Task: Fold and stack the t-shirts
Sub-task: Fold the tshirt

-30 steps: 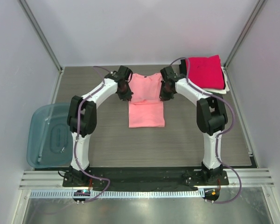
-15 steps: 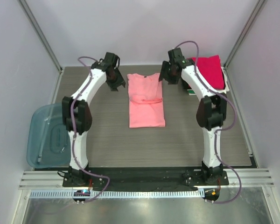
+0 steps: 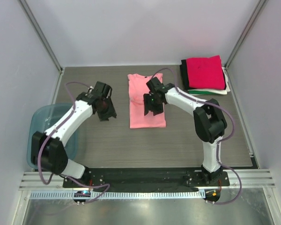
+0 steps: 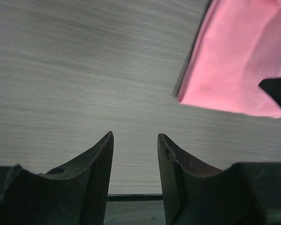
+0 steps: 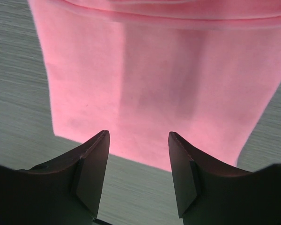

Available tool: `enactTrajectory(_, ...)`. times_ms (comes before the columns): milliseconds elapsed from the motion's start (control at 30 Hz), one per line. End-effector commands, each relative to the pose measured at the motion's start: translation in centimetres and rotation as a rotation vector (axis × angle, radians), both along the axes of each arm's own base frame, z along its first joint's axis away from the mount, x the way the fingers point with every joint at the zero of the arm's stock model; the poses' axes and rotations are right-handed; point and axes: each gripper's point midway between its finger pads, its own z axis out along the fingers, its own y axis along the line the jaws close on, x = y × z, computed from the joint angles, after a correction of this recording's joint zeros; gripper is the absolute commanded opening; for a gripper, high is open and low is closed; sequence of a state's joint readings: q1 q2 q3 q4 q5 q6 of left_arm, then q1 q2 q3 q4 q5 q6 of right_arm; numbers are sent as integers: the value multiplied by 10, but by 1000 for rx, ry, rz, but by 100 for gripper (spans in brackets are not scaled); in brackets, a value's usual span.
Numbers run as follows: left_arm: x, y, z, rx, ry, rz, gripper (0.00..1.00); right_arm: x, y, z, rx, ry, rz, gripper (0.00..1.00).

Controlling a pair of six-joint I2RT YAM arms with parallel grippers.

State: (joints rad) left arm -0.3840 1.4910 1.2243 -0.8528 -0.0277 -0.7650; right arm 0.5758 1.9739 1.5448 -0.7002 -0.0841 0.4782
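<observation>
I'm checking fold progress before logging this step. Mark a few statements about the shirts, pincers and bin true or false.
1. The right pincer is open above the pink shirt. True.
2. The left pincer grips the pink shirt. False: it is open over bare table beside it.
3. The stack is topped by a green shirt. False: a magenta-red shirt is on top.
4. The blue bin sits at the table's left edge. True.

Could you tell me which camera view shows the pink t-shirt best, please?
The top external view: the pink t-shirt lies there almost whole, the right gripper hiding only a part. The right wrist view shows only its near end; the left wrist view, only one corner.
</observation>
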Motion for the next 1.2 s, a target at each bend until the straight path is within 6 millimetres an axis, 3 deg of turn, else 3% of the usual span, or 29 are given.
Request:
enactTrajectory(0, -13, 26, 16, 77, -93, -8, 44, 31, 4, 3, 4, -67, -35, 59)
enactTrajectory(100, -30, 39, 11, 104, -101, -13, 44, 48, 8, 5, -22, -95, -32, 59)
enactTrajectory(167, -38, 45, 4, 116, -88, -15, 45, 56, 1, -9, -89, -84, -43, 59)
enactTrajectory(200, -40, 47, 4, 116, -92, -13, 45, 65, 6, -2, -84, -108, -40, 59)
enactTrajectory(267, -45, 50, -2, 123, -78, -15, 45, 73, 2, -16, -140, -96, -35, 59)
enactTrajectory(333, -47, 50, -3, 117, -79, -16, 44, 89, 6, -8, -154, -125, -30, 59)
enactTrajectory(367, -48, 51, -5, 119, -75, -17, 44, 95, 2, -23, -193, -116, -39, 59)
enactTrajectory(400, -50, 50, -6, 117, -71, -20, 44, 113, 8, -6, -176, -164, -48, 59)
enactTrajectory(433, -50, 49, -6, 110, -70, -22, 44, 119, 4, -4, -188, -162, -55, 59)
enactTrajectory(500, -51, 48, -8, 98, -64, -19, 44, 152, 8, 14, -172, -239, -89, 60)
enactTrajectory(567, -51, 38, -7, 49, -66, -29, 44, 174, 1, 34, -147, -294, -132, 61)
enactTrajectory(600, -51, 35, -7, 25, -63, -17, 44, 186, 0, 58, -117, -352, -155, 62)
enactTrajectory(667, -49, 20, -4, -54, -70, -36, 45, 196, -6, 87, -78, -416, -180, 62)
enactTrajectory(700, -49, 16, -4, -74, -73, -38, 46, 189, -13, 109, -66, -440, -195, 62)
enactTrajectory(767, -41, 5, -4, -125, -96, -37, 49, 180, -20, 129, -39, -472, -212, 63)
enactTrajectory(800, -40, 0, -4, -149, -96, -45, 50, 161, -29, 99, -73, -401, -210, 63)
enactTrajectory(833, -33, -6, -2, -173, -112, -43, 52, 150, -33, 133, -26, -455, -223, 63)
enactTrajectory(867, -31, -11, -6, -180, -100, -49, 52, 138, -39, 129, -22, -433, -227, 63)
enactTrajectory(900, -29, -17, -9, -200, -91, -59, 53, 113, -49, 90, -53, -334, -227, 63)
enactTrajectory(933, -23, -24, -8, -217, -105, -68, 54, 99, -51, 110, -5, -360, -227, 63)
enactTrajectory(967, -21, -30, -10, -232, -100, -72, 55, 82, -50, 100, 23, -319, -212, 64)
enactTrajectory(1000, -19, -35, -17, -244, -76, -78, 56, 54, -61, 66, 1, -231, -207, 64)
enactTrajectory(1033, -14, -41, -18, -260, -88, -82, 56, 44, -61, 76, 50, -249, -212, 64)
enactTrajectory(1067, -12, -45, -22, -270, -78, -76, 57, 12, -62, 46, 75, -150, -180, 64)
enactTrajectory(1133, -6, -53, -32, -292, -65, -76, 57, -2, -64, 38, 144, -124, -198, 64)
enactTrajectory(1167, -4, -55, -35, -300, -60, -72, 57, -15, -59, 43, 212, -110, -178, 64)
